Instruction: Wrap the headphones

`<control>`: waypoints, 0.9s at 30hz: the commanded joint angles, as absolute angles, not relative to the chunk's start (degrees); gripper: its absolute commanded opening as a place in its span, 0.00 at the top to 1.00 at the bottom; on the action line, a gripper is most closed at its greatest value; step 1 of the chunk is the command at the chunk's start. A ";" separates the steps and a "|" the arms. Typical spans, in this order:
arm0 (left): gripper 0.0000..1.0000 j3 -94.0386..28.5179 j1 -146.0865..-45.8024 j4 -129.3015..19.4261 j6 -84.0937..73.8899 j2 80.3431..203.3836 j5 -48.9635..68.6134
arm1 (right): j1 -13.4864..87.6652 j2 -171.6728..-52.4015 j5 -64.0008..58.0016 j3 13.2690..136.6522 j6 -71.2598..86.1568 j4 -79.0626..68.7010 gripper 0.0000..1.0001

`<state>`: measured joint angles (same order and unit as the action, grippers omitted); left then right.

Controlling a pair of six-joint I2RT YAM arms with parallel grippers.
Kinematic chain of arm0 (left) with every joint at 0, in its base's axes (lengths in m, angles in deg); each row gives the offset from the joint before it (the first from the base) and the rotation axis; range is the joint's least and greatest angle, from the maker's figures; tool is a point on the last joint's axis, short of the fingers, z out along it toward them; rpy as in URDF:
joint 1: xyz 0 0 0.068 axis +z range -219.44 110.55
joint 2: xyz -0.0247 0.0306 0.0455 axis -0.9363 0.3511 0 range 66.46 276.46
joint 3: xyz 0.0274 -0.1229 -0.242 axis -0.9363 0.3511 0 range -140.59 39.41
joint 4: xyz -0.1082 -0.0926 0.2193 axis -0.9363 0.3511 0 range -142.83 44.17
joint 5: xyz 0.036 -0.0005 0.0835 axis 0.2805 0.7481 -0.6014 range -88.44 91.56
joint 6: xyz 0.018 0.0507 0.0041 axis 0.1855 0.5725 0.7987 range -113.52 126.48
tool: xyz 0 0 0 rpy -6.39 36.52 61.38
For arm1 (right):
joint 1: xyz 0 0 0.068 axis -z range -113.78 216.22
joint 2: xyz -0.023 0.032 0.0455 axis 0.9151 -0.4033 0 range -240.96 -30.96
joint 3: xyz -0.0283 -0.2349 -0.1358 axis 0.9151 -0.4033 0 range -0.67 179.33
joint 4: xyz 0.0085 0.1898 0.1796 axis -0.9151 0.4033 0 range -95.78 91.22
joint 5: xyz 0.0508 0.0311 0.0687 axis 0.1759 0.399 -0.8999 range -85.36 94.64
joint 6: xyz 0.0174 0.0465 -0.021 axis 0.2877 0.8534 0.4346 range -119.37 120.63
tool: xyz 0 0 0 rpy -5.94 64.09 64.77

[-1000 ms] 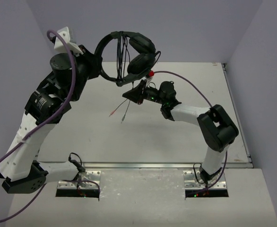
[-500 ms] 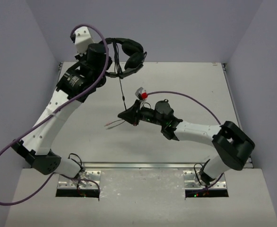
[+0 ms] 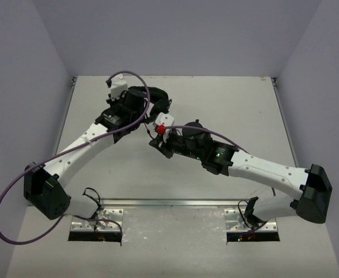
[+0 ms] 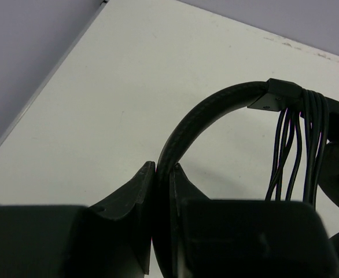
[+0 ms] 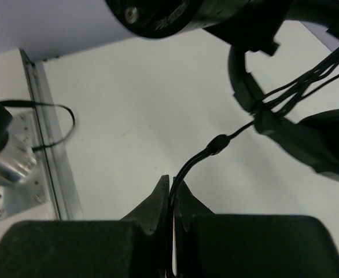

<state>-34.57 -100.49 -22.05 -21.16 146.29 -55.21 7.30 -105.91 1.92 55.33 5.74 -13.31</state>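
Seen from above, the headphones (image 3: 159,102) are partly hidden under the left arm's wrist. Part of the headband and an earcup show, at about 11 o'clock from the middle of the worktop (image 3: 233,98). They hang well above that surface.

The left gripper (image 4: 164,174) appears in its own camera, its jaws clamped on the padded black headband (image 4: 216,107), which arches away toward 1 o'clock. Just past a small black slider (image 4: 277,92), several turns of thin black cable (image 4: 299,139) cross the band side by side. One earcup (image 4: 338,168) is cut off at the 3 o'clock edge of that view, and the lower headband is lost behind the gripper body.

In the overhead view, the right arm's wrist sits close by at 6 o'clock of the headset. The right gripper (image 5: 171,188) has its jaws closed on the cable, which climbs toward 1 o'clock through a small bead (image 5: 217,143) to the wound strands. Behind them a padded cup is cropped by the frame's right edge. Where the cable ends is out of sight below the jaws.
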 commanded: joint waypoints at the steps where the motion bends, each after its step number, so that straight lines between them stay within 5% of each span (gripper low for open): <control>1: 1.00 -25.04 -100.55 -46.71 -17.80 138.01 -52.32 | 5.57 -104.17 3.76 62.94 -6.82 -2.98 0.99; 6: 1.00 -13.87 -102.31 -61.16 -8.73 134.83 -39.88 | 6.97 -106.10 6.06 67.35 -20.88 4.85 0.99; 14: 1.00 -11.38 -105.56 -64.18 -6.88 140.71 -19.11 | 11.55 -106.55 4.91 69.12 -31.78 7.24 0.99; 18: 1.00 -16.29 -107.24 -54.99 -10.56 145.20 -23.10 | 13.13 -106.63 0.69 68.06 -32.85 7.23 0.99; 27: 1.00 -12.19 -107.50 -57.49 -9.88 142.57 -14.00 | 21.04 -107.95 12.54 63.50 -27.75 -4.53 0.99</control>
